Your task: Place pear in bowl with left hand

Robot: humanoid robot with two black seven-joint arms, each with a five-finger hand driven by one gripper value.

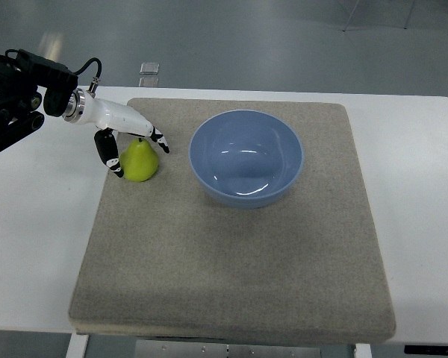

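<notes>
Left hand (127,142) is what I'm watching: it reaches in from the left edge and sits over the pear (140,161), fingers spread around it, thumb down its left side, the others reaching over its top toward the bowl (246,158). I can't tell whether the grip has closed or the fingers only touch the fruit. From the bowl, the pear stands upright just to the left, apart from its rim, on the grey mat (231,253) (which covers much of the white table (37,239)). The bowl, pale blue, holds nothing.
</notes>
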